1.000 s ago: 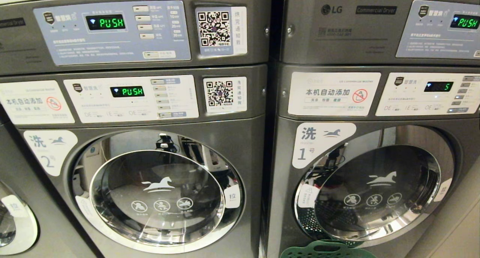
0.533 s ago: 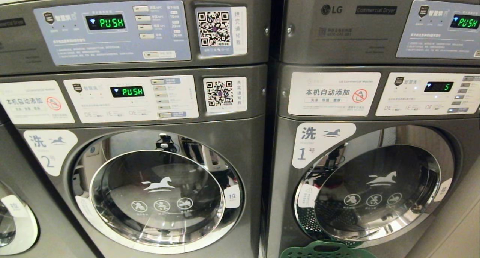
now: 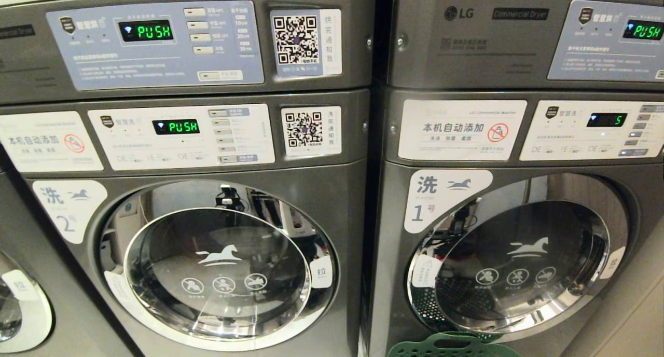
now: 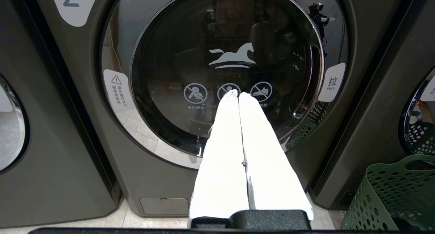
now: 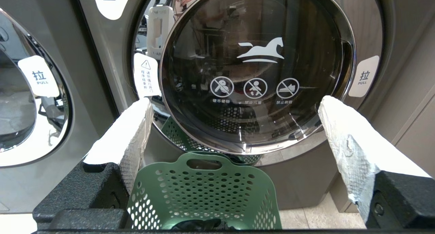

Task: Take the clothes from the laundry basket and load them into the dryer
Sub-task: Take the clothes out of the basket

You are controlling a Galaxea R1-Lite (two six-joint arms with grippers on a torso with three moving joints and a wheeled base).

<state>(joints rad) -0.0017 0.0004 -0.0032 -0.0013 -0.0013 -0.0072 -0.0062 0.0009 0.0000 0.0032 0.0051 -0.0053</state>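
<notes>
L gripper (image 4: 235,95): my white-wrapped fingers (image 4: 222,152) are pressing together w/ nothing between them, pointing at the shut door (image 4: 224,70) of machine no. 2 (image 3: 187,274).
R gripper (image 5: 234,104): my padded fingers (image 5: 125,142) are spreading wide apart, holding nothing, framing the round door (image 5: 258,74) of machine no. 1 (image 3: 513,263).
Laundry basket (image 5: 204,193): green, perforated, sitting on the floor just in front of machine no. 1, on the right of the scene; only its handle rim (image 3: 451,344) is peeking in at the near edge of the head view.
Clothes (image 5: 200,224): a dark bit is showing inside the basket; can't tell more.
Door, no. 1: looking shut, w/ the basket mirroring in its chrome ring.
Displays: left column is reading PUSH (image 3: 176,126); no. 1 is showing 5 (image 3: 607,120).
Dryer units (image 3: 467,35): stacking above both washers, far/top of the scene.
</notes>
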